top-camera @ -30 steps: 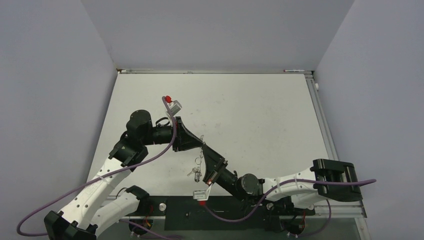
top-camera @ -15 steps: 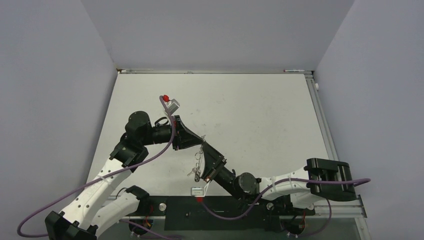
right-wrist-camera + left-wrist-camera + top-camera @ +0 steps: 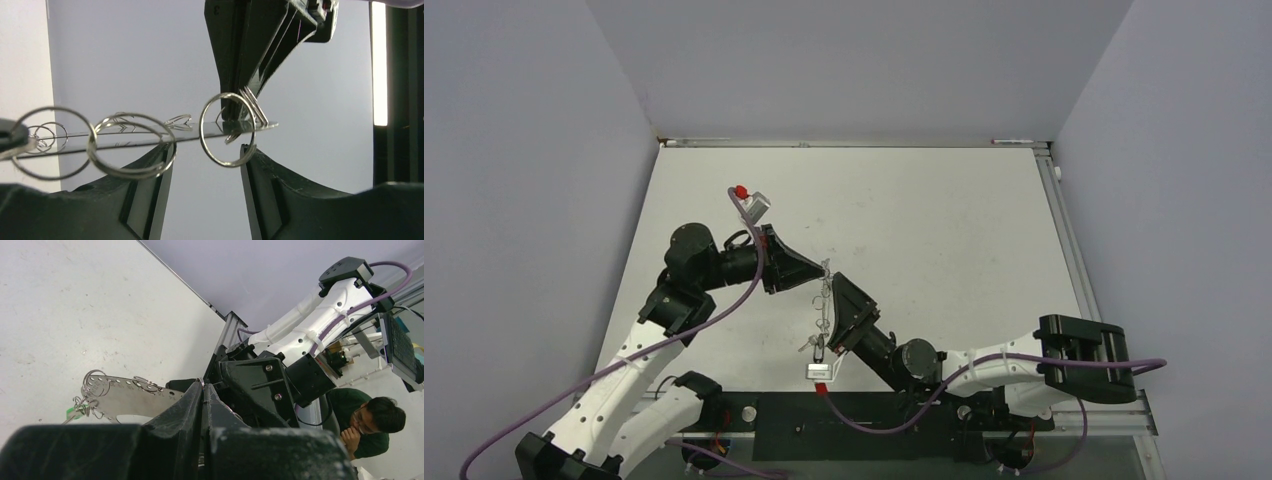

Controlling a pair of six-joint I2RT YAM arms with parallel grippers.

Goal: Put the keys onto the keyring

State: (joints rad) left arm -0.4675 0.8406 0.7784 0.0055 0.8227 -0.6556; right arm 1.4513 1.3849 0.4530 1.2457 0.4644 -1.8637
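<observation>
Works above the desk, front-left of centre, both arms meeting there. Grips one end of the perforated metal strip in the left claw, clenched tight. Lays the strip's long axis from that claw back toward the arm bases, across the front of the right claw — spread apart, gripping nothing evident. Carries the keyring on the strip, beyond those fingers, just beside the left claw's tips. Hangs the keys at the strip's far end — right arm nearer.

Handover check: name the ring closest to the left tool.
The rightmost ring in the right wrist view, beside the shut left tool on the metal strip; the other rings hang farther along.
</observation>
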